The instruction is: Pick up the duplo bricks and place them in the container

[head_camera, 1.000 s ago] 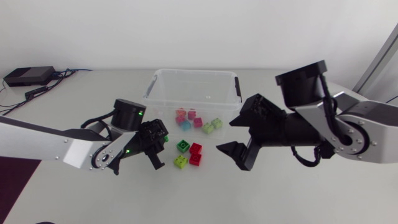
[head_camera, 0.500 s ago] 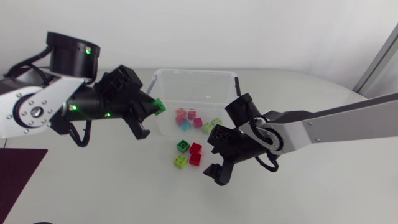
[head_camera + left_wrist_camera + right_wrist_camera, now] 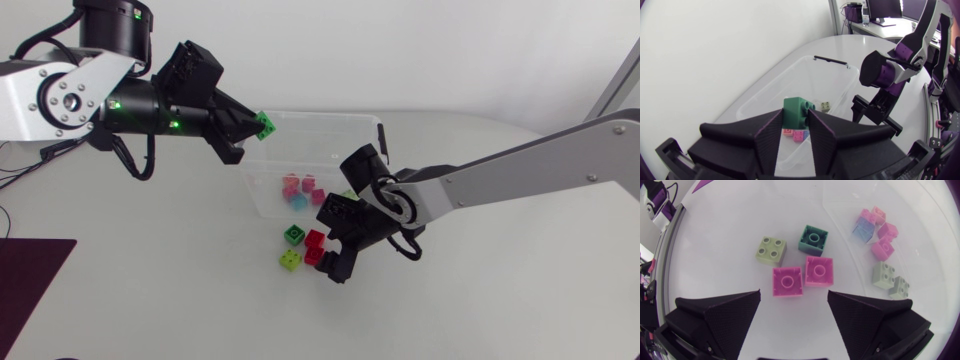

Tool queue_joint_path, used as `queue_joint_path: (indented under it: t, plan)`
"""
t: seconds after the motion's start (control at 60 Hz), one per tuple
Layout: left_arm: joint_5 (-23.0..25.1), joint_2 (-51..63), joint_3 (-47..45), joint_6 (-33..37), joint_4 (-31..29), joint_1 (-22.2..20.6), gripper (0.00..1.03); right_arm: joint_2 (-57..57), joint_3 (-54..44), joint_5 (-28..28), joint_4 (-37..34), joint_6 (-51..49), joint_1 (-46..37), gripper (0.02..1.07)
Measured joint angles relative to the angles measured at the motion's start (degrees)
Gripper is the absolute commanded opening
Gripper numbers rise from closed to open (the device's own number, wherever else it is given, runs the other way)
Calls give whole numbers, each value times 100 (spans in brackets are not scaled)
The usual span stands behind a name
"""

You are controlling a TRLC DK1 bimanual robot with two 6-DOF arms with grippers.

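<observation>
Container: clear plastic tub, rounded corners, thin rim, black clip on its far-right rim; stands on a smooth white worktop. Bricks are glossy moulded plastic, square, some studs up.

Left arm comes in raised, with its forearm angled towards the tub; left gripper pinches the held brick, which is green, between both wedge fingers; the brick hangs above the tub's near-left corner; in the wrist view the held brick sticks out past the fingertips of the left gripper, with the container ahead and below.

Right arm stretches low across the worktop from the right; right gripper points down with its fingers spread, holding nothing; from the wrist view the right gripper hovers over the red bricks, which lie touching side by side.

Dark green brick lies just left of them, lime brick beside it; all four on the worktop just outside the tub's front wall. Binned bricks: pink, blue and pale green, clustered on the tub floor.
</observation>
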Motion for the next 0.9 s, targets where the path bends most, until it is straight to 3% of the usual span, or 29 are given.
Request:
queue_joint_path:
  t: [0.45,0.533,0.6,0.767,0.867,0.9]
  plan:
    - [577,726,734,-103,-131,396,26,289,695,522,-922,-20,424,87]
    - [640,737,776,-103,-155,396,26,348,798,566,-1093,-17,437,76]
    - [658,737,796,-103,-177,396,26,415,896,629,-1182,-15,485,60]
    - [660,737,802,-103,-210,396,26,555,1104,822,-1311,24,610,52]
    - [660,737,802,-103,-212,396,26,710,1252,911,-1445,26,640,25]
    - [660,737,802,-103,-214,396,26,767,1257,933,-1451,26,656,24]
